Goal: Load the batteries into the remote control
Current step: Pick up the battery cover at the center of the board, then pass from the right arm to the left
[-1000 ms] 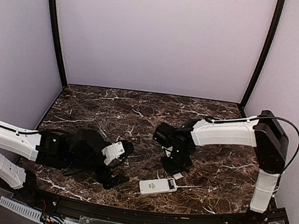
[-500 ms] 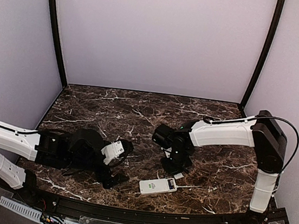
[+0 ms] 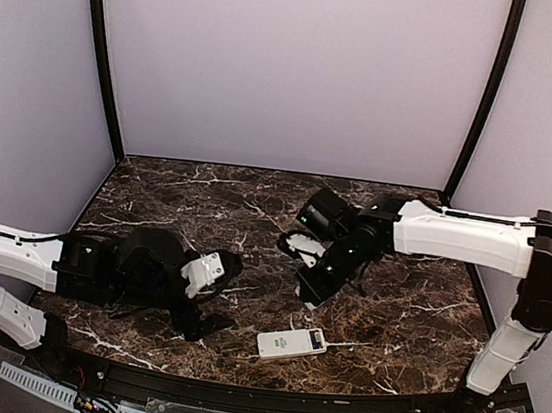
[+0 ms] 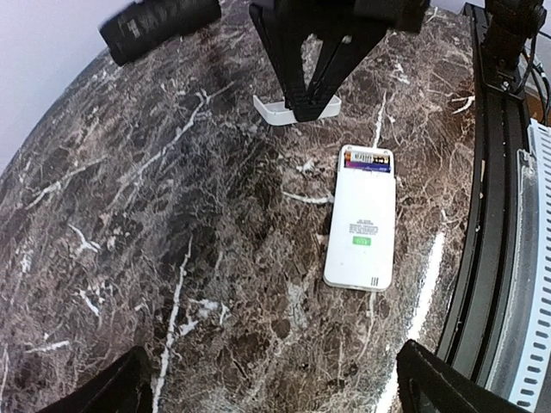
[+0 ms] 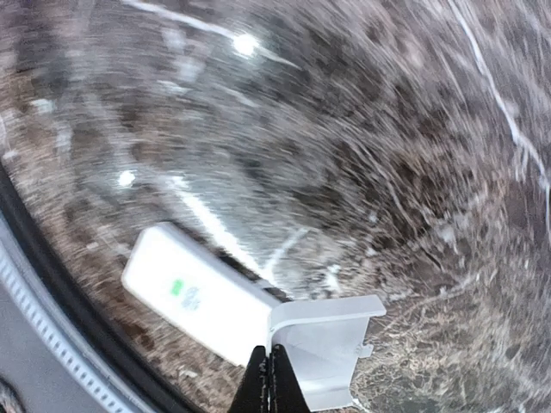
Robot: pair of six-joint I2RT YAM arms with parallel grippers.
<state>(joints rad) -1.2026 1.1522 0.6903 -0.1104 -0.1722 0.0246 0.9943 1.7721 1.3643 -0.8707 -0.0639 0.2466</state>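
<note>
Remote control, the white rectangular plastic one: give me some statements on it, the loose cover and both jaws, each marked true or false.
1. The right jaws are shut on the small white plastic cover plate. True.
2. The left jaws are shut. False: they stand wide open and hold nothing.
3. The white rectangular plastic remote control lies flat on the dark marble table. True.
4. The cover plate is fitted on the remote control. False: it is off, held in the right jaws, and the compartment at one end of the remote control is uncovered.
</note>
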